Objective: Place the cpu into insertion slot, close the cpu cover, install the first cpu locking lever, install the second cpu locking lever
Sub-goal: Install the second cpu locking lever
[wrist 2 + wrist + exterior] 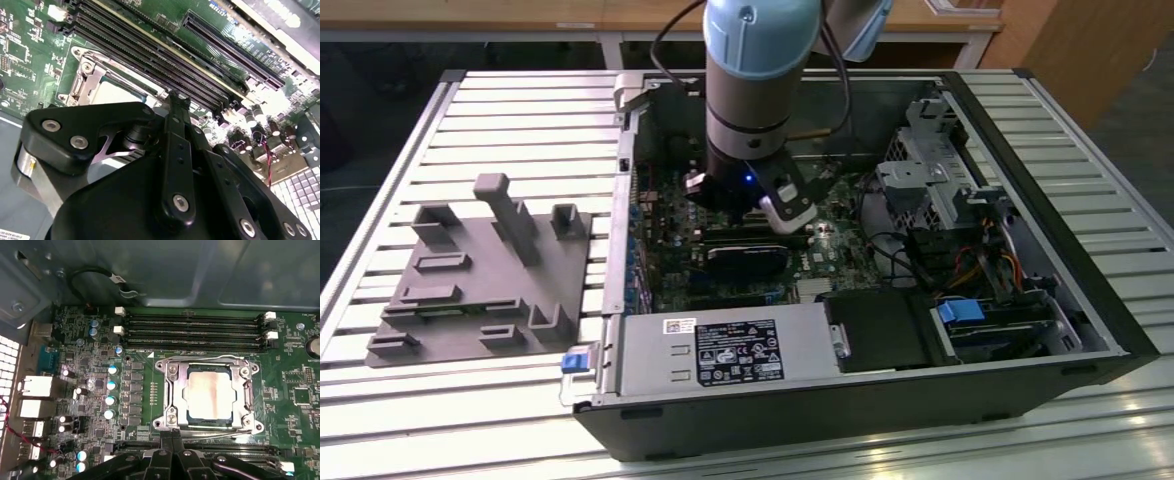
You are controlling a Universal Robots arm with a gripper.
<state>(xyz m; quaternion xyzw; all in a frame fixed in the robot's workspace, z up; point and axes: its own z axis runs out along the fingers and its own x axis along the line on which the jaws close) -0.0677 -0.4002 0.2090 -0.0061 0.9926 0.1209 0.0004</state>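
Gripper [172, 437] fingers are pressed together with nothing visible between them, their tips standing just at the edge of the insertion slot [186, 395] in the first wrist view. A narrow, closed tip suits pushing on a thin part better than grasping one, and that appears to be why it is held this way.

Inside the slot lies the cpu [210, 392], flat and square to the rim, with its pale metal top showing through the cut-out. Over it sits the cpu cover [172, 390], lying level on the socket and framing the chip on all sides, so the placing and the closing look done.

One thin locking lever [210, 358] runs along the side of the cover next to the memory slots [195, 327] and lies low against the frame. The other lever [220, 431] runs along the opposite side, just beside the fingertips, and is the part nearest the gripper. It also lies low, but I cannot tell whether either lever is hooked under its catch, nor whether the tips touch the wire.

From the exterior view, the arm [754, 80] comes straight down into the open computer case [1067, 330], roughly over the middle of the green motherboard [295, 375]; a vertical approach keeps it clear of the case walls and the drive cage on the exterior view's right. On the slatted table [400, 130], well apart on the exterior view's left, stands a grey parts fixture [480, 280].
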